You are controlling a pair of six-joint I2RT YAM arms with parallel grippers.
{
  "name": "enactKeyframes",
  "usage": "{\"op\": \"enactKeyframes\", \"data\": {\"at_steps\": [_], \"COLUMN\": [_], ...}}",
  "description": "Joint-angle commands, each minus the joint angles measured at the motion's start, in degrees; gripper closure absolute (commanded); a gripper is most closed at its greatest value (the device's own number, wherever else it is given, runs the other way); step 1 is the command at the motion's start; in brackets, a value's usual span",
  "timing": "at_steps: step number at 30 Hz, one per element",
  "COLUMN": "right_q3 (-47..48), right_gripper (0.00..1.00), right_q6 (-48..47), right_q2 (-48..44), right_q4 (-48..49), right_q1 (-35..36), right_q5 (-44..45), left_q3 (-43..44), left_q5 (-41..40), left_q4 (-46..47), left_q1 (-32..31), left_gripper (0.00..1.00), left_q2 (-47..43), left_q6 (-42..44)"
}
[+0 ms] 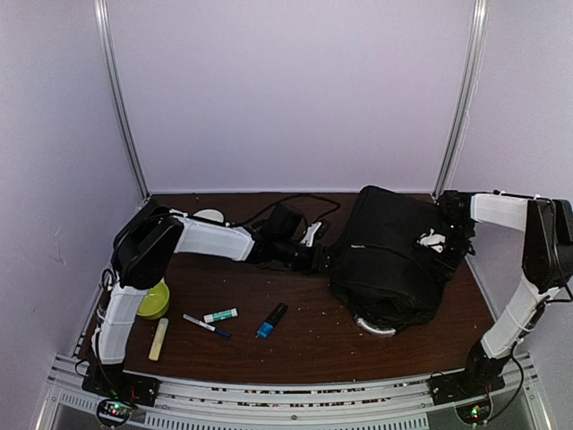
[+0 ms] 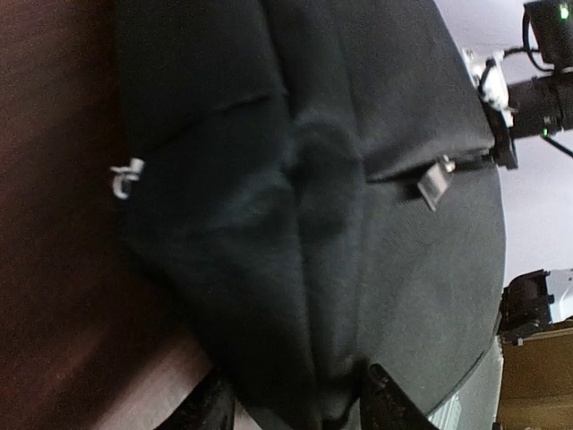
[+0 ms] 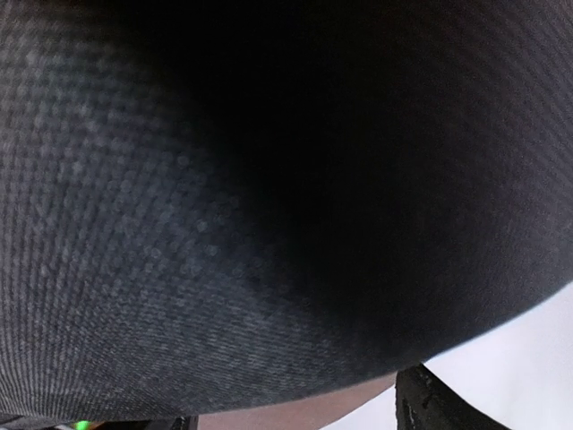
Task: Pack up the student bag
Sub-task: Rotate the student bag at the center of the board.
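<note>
The student bag (image 1: 389, 255) is a large black soft bag lying at the right of the table, its grey curved handle (image 1: 374, 327) at the near edge. My left gripper (image 1: 320, 258) is at the bag's left side. In the left wrist view its fingers (image 2: 387, 400) straddle a bunched fold of the black fabric (image 2: 295, 296). A zipper pull (image 2: 434, 182) shows on the bag. My right gripper (image 1: 437, 240) is against the bag's far right top. In the right wrist view the fabric (image 3: 224, 197) fills the frame, and its fingertips (image 3: 434, 403) stand wide apart.
At the front left of the table lie a green bowl (image 1: 154, 300), a yellow stick (image 1: 158, 339), a pen (image 1: 206, 325), a teal-and-white marker (image 1: 220, 315) and a blue marker (image 1: 271, 320). A black cable (image 1: 300, 208) and a white object (image 1: 210, 216) sit at the back.
</note>
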Motion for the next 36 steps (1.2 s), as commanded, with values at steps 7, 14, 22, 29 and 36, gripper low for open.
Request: {"op": "enactKeyframes", "data": {"at_steps": [7, 14, 22, 29, 36], "right_q3": [16.3, 25.8, 18.8, 8.2, 1.4], "right_gripper": [0.24, 0.24, 0.22, 0.23, 0.24], "right_q6": [0.8, 2.9, 2.6, -1.5, -4.9], "right_q2": [12.2, 14.2, 0.9, -12.6, -18.5], "right_q4": [6.4, 8.9, 5.3, 1.0, 0.7], "right_q1": [13.0, 13.0, 13.1, 19.1, 33.0], "right_q5": [-1.0, -3.9, -4.7, -12.0, -11.8], "left_q3": [-10.5, -14.4, -26.6, -38.3, -35.1], "left_q5": [-2.2, -5.6, -12.3, -19.4, -23.1], "left_q4": [-3.5, -2.3, -15.1, -6.9, 5.1], "left_q1": [-4.6, -7.3, -6.9, -5.1, -4.3], "left_gripper": [0.53, 0.55, 0.45, 0.51, 0.62], "left_q2": [-9.3, -12.4, -30.2, -39.6, -31.2], "left_q6": [13.9, 18.2, 28.7, 36.4, 39.1]}}
